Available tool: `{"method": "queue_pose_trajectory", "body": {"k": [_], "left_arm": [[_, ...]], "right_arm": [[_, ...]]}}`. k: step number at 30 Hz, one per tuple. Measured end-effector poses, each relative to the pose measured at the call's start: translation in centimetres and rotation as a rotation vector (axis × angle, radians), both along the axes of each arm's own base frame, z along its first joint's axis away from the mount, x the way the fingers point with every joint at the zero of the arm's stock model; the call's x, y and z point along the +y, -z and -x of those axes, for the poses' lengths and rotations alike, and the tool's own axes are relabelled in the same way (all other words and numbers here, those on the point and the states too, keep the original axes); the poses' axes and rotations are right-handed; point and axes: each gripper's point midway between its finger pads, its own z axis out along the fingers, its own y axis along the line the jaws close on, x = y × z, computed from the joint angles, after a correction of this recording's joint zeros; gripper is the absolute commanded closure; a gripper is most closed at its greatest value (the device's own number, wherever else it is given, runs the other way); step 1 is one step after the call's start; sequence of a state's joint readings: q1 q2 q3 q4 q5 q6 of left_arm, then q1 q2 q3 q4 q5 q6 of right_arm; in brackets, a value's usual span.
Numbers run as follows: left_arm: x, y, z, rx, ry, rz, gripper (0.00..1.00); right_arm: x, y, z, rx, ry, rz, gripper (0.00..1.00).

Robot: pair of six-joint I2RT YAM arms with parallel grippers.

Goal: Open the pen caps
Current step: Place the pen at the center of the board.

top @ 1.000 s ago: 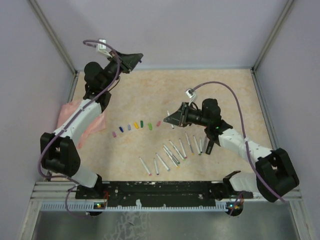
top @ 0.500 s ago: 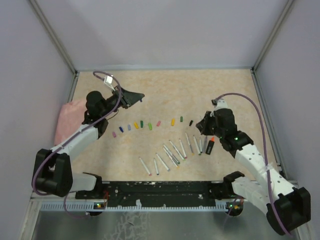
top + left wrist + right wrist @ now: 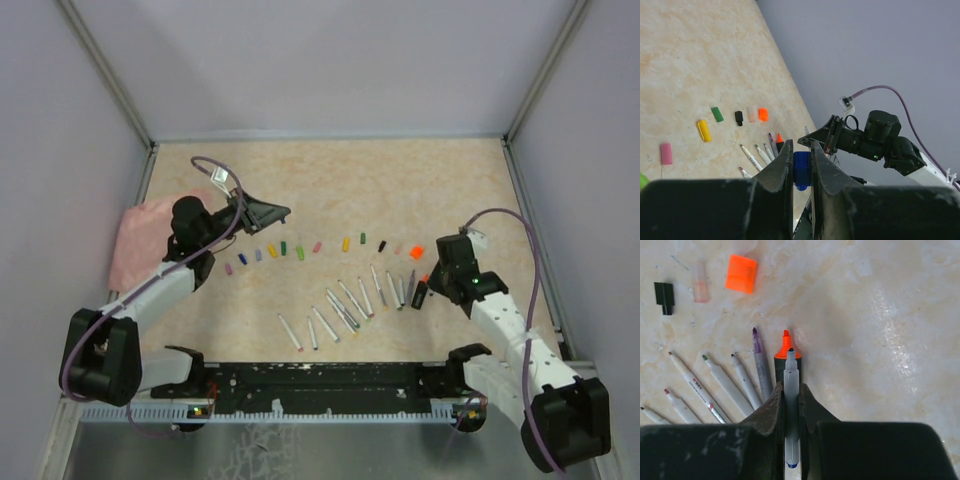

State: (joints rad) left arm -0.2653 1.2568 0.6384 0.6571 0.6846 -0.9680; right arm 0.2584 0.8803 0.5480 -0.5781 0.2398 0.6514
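Two grips: our L gripper [image 3: 801, 148] pinches the blue cap [image 3: 801, 170] near the cap row [image 3: 703, 130], R gripper [image 3: 791, 388] clamps the bare pen [image 3: 791, 367] lengthwise, tip fwd, over the orange highlighter [image 3: 785, 346].

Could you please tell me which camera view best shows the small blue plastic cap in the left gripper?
The left wrist view: the small blue plastic cap sits clamped between the fingers of the left gripper. In the top view only a bit of it shows at the fingertips; the right wrist view misses it.
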Motion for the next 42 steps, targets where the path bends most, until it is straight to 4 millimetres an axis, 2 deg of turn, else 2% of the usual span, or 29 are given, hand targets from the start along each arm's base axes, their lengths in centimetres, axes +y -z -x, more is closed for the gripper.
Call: {"method": "queue_pose_trajectory", "body": {"k": [8, 18, 42], "left_arm": [[-0.1, -0.2, 0.3, 0.000, 0.009, 0.004, 1.00], [-0.3, -0.2, 0.5, 0.002, 0.017, 0.003, 1.00], [-1.0, 0.9, 0.5, 0.033, 0.036, -0.005, 1.00]], "right_arm": [[-1.5, 2.6, 1.2, 0.084, 0.108, 0.039, 1.00], [-2.2, 4.8, 1.8, 0.144, 0.138, 0.071, 1.00], [-2.5, 5.7, 1.0, 0.150, 0.152, 0.078, 0.97]]}}
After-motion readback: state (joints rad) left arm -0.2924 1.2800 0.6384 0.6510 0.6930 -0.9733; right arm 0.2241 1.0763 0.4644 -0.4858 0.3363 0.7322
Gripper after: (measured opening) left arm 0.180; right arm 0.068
